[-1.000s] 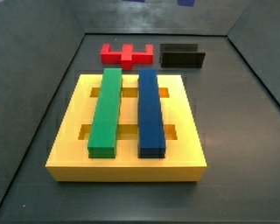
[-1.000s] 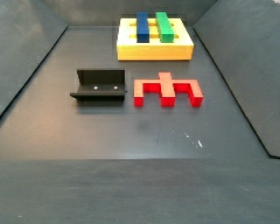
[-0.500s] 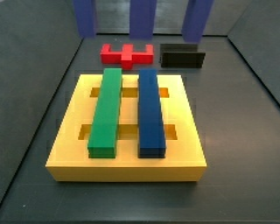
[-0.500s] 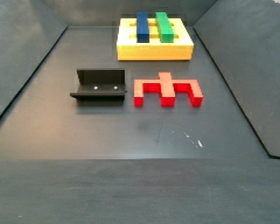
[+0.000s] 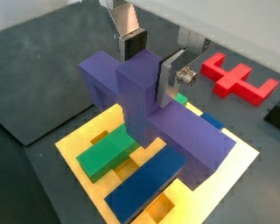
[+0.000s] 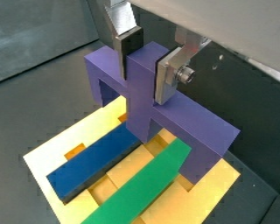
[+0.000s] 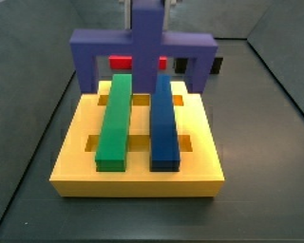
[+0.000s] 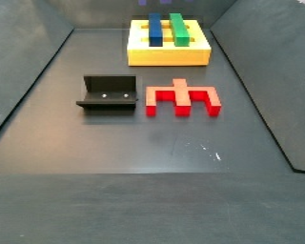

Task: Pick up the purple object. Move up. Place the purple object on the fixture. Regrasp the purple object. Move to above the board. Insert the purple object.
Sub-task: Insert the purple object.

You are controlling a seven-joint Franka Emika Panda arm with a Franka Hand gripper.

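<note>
The purple object [image 7: 142,43] hangs upright over the far end of the board [image 7: 79,142], its legs pointing down well above the yellow top. My gripper [image 7: 147,6] is shut on its upper stem. In both wrist views the silver fingers [image 5: 171,77] [image 6: 168,74] clamp the purple object [image 5: 143,101] [image 6: 154,101] from two sides, with the gripper [image 5: 150,61] [image 6: 149,59] above the green bar [image 5: 108,156] and blue bar [image 5: 149,188]. The fixture [image 8: 108,93] stands empty on the floor, apart from the board [image 8: 168,55].
A red notched block [image 8: 183,97] lies beside the fixture; it also shows behind the purple object [image 7: 121,64] and past the board [image 5: 238,77]. Grey walls ring the floor.
The purple object has come down into the side view: one second ago only its leg tips showed, half a second ago only its legs showed, now it hangs high over the board.
</note>
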